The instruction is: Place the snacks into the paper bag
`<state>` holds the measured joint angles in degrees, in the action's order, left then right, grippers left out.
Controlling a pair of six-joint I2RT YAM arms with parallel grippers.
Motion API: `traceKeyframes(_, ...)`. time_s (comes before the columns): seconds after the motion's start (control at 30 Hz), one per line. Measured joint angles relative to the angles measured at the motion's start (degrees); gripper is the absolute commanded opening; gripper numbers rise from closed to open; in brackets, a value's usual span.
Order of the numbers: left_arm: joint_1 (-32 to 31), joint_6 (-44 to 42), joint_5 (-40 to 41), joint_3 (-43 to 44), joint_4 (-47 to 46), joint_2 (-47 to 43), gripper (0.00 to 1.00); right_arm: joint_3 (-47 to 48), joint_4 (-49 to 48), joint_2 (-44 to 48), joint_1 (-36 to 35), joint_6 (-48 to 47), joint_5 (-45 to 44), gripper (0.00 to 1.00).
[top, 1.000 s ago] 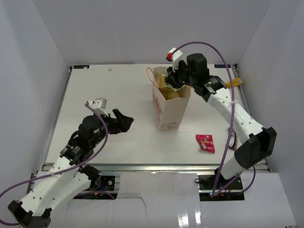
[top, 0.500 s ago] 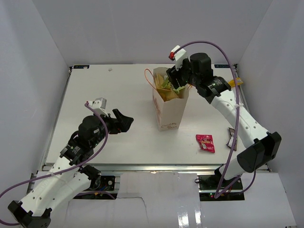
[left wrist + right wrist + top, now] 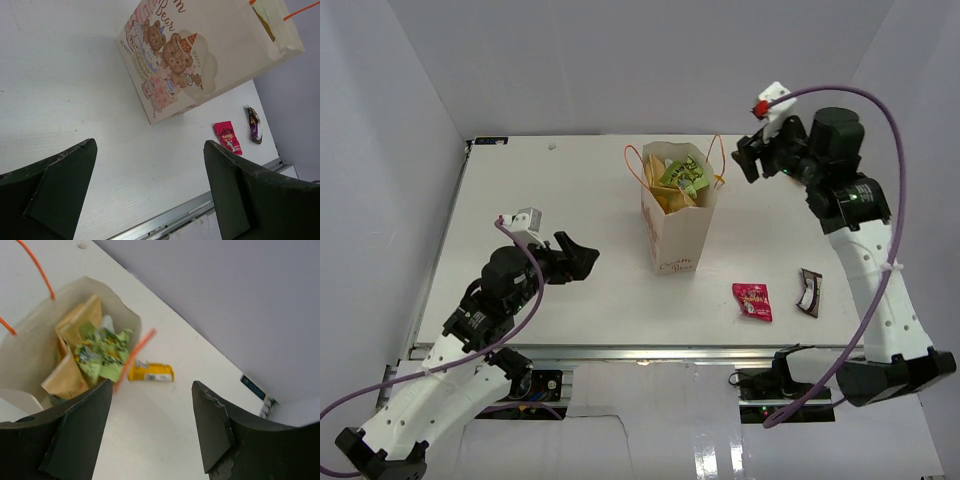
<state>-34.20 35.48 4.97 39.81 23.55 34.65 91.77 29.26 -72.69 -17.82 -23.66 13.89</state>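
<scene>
Now my right gripper (image 3: 152, 390) hangs spread and empty near the paper bag (image 3: 680, 235), which holds the green packet (image 3: 682, 180). My left gripper (image 3: 149, 145) gapes idle. The pink-red packet (image 3: 752, 301), dark packet (image 3: 809, 292) and yellow packet (image 3: 151, 373) lie outside, yet to go in.

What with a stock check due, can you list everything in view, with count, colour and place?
paper bag: one, cream with a bear print and orange cord handles, upright mid-table
green packet: one, green, on top inside the bag
yellow-tan packet: at least one, inside the bag under the green one
yellow packet: one, on the table at the back right
pink-red packet: one, on the table, near right of the bag
dark brown-and-white packet: one, right of the pink-red one
table: one, white
left arm: one, white and black, near left, jaws open, holding nothing
right arm: one, white and black, raised right of the bag, jaws open, holding nothing
</scene>
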Motion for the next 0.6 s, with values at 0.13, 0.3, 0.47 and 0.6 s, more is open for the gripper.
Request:
traceKeyframes(0.13,0.0,0.2,0.2,0.0,0.5,-1.7,0.98,-6.1,6.2,5.5,9.8,-3.3,5.4,0.75)
traceKeyframes(0.3,0.0,0.6,0.1,-0.1,1.0,-2.2,0.98,-23.6,17.1,6.9,11.0,-7.4,5.5,0.76)
traceKeyframes(0.47,0.0,1.0,-0.6,-1.4,0.9,-1.5,0.98,-40.4,23.8,6.8,10.8,-5.1,1.4,0.9)
traceKeyframes(0.6,0.0,1.4,-1.6,-2.9,0.8,-0.6,0.98,-47.7,24.0,10.9,7.3,-1.8,-4.2,0.9)
